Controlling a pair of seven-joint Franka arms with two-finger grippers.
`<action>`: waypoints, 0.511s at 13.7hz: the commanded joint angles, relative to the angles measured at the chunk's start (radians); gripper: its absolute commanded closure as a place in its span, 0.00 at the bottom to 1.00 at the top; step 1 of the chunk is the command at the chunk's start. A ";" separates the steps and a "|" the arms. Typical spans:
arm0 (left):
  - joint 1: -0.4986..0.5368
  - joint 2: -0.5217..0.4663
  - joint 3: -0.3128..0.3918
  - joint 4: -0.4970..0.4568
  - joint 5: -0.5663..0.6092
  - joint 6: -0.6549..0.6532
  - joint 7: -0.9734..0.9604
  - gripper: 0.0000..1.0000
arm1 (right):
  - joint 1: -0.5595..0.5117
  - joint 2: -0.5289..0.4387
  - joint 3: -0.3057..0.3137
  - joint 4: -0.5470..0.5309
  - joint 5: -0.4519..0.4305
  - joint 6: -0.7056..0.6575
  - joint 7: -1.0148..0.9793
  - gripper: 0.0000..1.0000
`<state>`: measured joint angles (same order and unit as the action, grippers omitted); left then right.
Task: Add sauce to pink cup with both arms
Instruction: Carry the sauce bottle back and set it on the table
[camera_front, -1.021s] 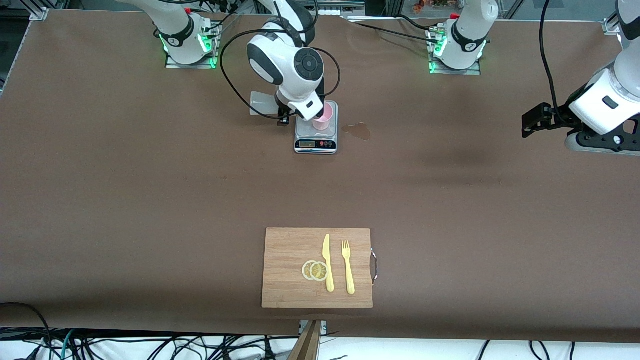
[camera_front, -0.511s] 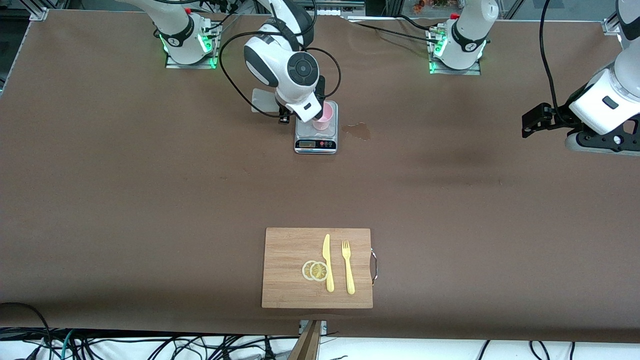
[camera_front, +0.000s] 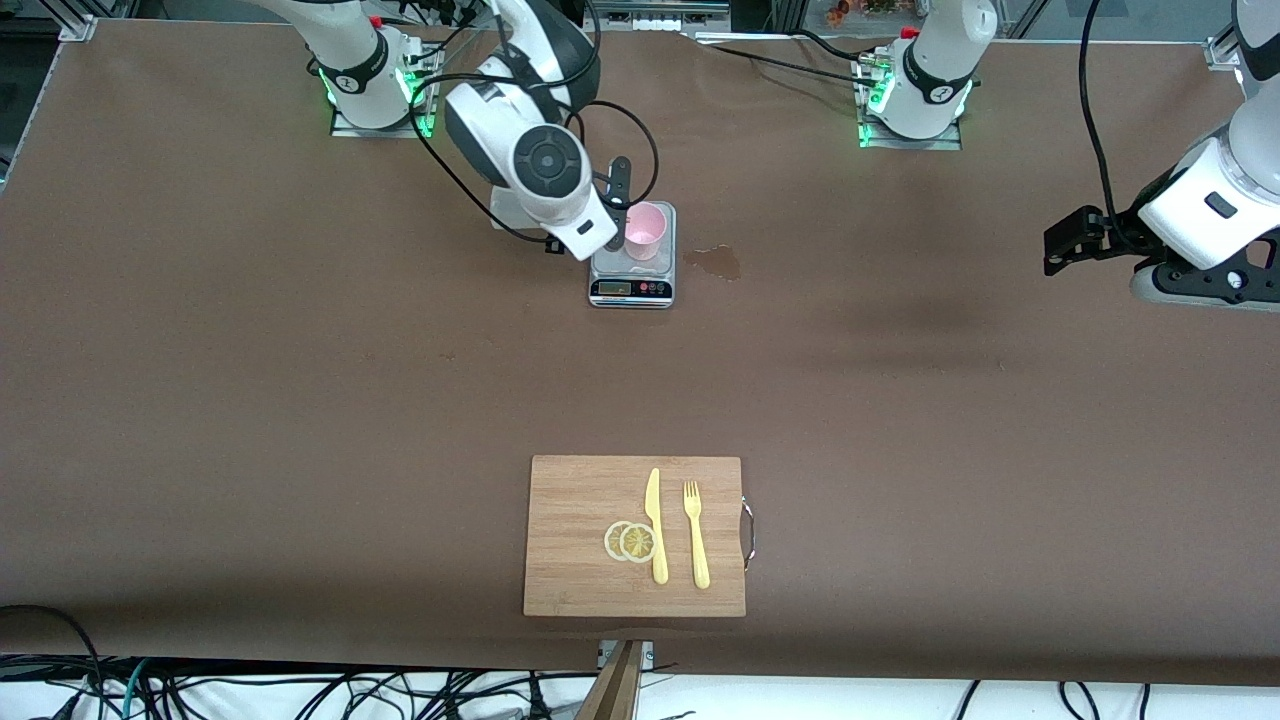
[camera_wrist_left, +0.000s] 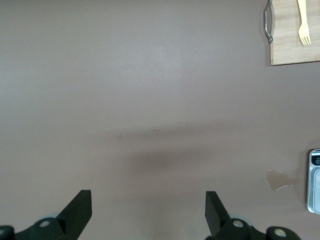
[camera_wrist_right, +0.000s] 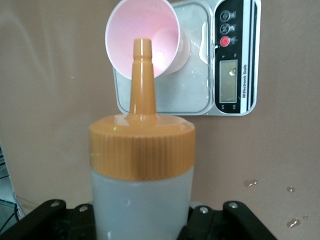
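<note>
Pink cup (camera_front: 645, 231) stands upright on scale (camera_front: 632, 272), near arm bases. Our right gripper (camera_wrist_right: 142, 220) hangs over bench beside scale, toward right arm's end, fingers clamped on sauce (camera_wrist_right: 141, 165); orange nozzle aimed toward cup rim. Our left gripper (camera_wrist_left: 147, 212) waits over bare bench at left arm's end, fingers (camera_wrist_left: 80, 207) spread wide, holding nothing. Small wet patch (camera_front: 718, 261) lies just beside scale. Board (camera_front: 580, 535) with fork (camera_front: 695, 533) sits nearer front camera.

Even overhead light, soft shadows
</note>
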<state>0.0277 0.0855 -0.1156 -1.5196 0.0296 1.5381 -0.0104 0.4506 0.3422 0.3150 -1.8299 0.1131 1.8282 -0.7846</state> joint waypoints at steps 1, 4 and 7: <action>0.005 0.005 0.001 0.024 -0.005 -0.021 0.024 0.00 | -0.093 -0.080 0.007 -0.041 0.112 -0.020 -0.140 0.86; 0.005 0.006 0.001 0.024 -0.007 -0.021 0.024 0.00 | -0.203 -0.100 0.007 -0.042 0.206 -0.037 -0.298 0.86; 0.005 0.005 0.001 0.024 -0.005 -0.021 0.024 0.00 | -0.329 -0.104 0.006 -0.042 0.336 -0.038 -0.488 0.86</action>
<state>0.0277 0.0855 -0.1156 -1.5195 0.0296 1.5381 -0.0104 0.2021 0.2664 0.3098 -1.8454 0.3667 1.7978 -1.1595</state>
